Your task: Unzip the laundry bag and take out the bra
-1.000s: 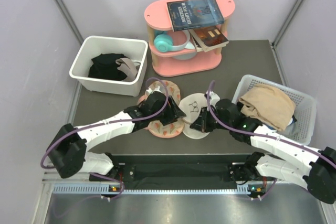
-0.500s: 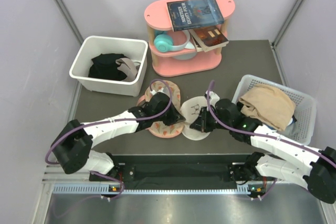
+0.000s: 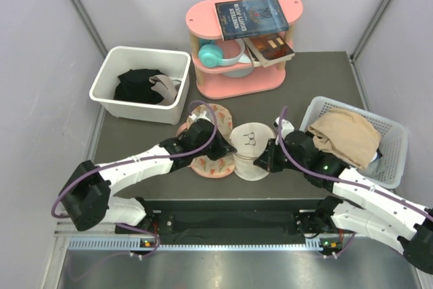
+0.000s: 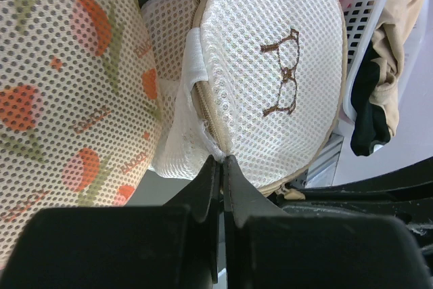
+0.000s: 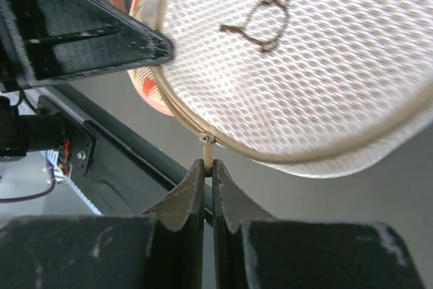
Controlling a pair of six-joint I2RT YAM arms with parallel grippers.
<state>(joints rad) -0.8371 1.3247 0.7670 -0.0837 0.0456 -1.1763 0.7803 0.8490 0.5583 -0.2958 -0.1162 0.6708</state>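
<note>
Top external view: the laundry bag (image 3: pixel 249 145) lies on the worktop (image 3: pixel 304 79) near its front edge, between the two arms. Its domed mesh face points up and shows a brown spectacles motif. Its left edge touches the pink floral mesh piece (image 3: pixel 214 166), which lies just beside it on the left arm's side.

Left wrist view: the left tool (image 4: pixel 222 162) is closed, fingers together. It is clamped on a fold of white mesh at the rim of the laundry bag, directly below the end of the beige zip. The floral piece fills the left part of this view.

Right wrist view: the right tool (image 5: pixel 208 164) is closed, fingers together. It is clamped on the zip pull (image 5: pixel 207 143), a small tan tab that hangs from the beige zip band at the bag's rim. The zip band reads as closed along the visible arc. The contents of the bag cannot be made out through the mesh.

Top external view, surroundings: a white basket (image 3: pixel 396 148) holding a beige garment (image 3: pixel 345 137) stands to the right of the bag. A white bin (image 3: pixel 145 51) with black clothes (image 3: pixel 135 86) stands at rear left. A pink shelf (image 3: pixel 203 15) carrying books stands at the rear.
</note>
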